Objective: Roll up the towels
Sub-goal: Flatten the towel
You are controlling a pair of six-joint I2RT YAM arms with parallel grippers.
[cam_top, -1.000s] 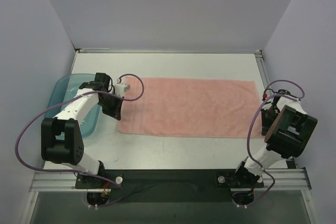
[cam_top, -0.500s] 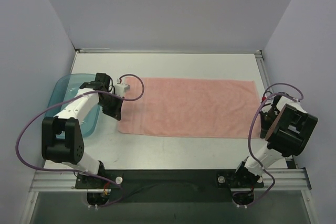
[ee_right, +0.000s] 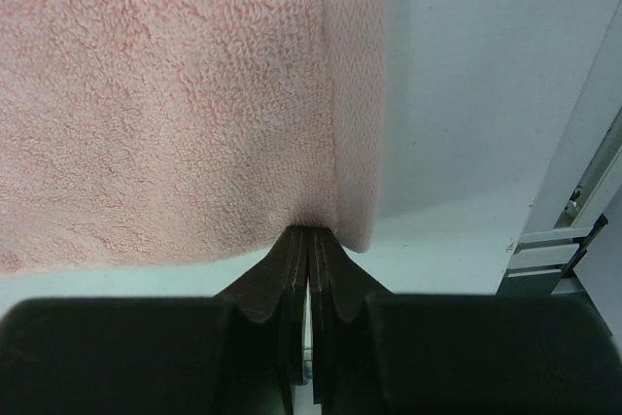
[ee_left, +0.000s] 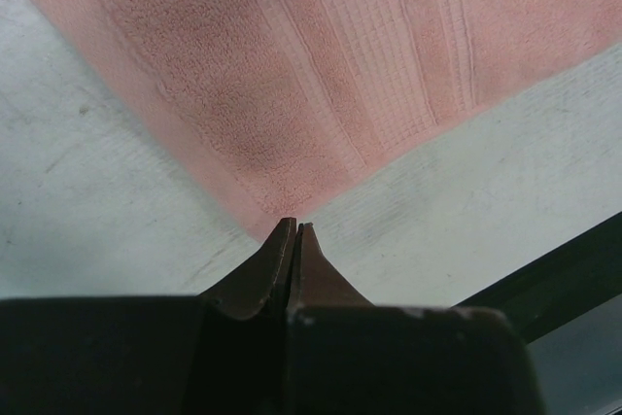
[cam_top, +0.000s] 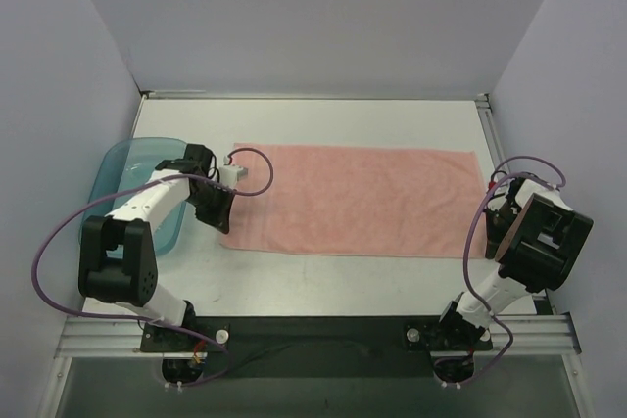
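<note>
Top external view: towel (cam_top: 358, 201) lies flat and unrolled between the arms.
Left gripper (ee_left: 293, 227): has edged onto the near-left corner, jaws together; grip on cloth unclear.
Right gripper (ee_right: 311, 232): just closed, pinching the near-right corner.
Meaning: rolling looks about to start.

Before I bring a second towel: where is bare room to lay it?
Bare strips: between towel and back wall, and between towel and base rail. Crowded: left end, with tray and left gripper; right gripper at the towel's right corner.

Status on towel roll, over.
Left gripper shut at corner of salmon-pink terry towel, grip unclear. Right gripper shut, pinching its near edge. Towel flat, unrolled. Teal plastic tray off left.
</note>
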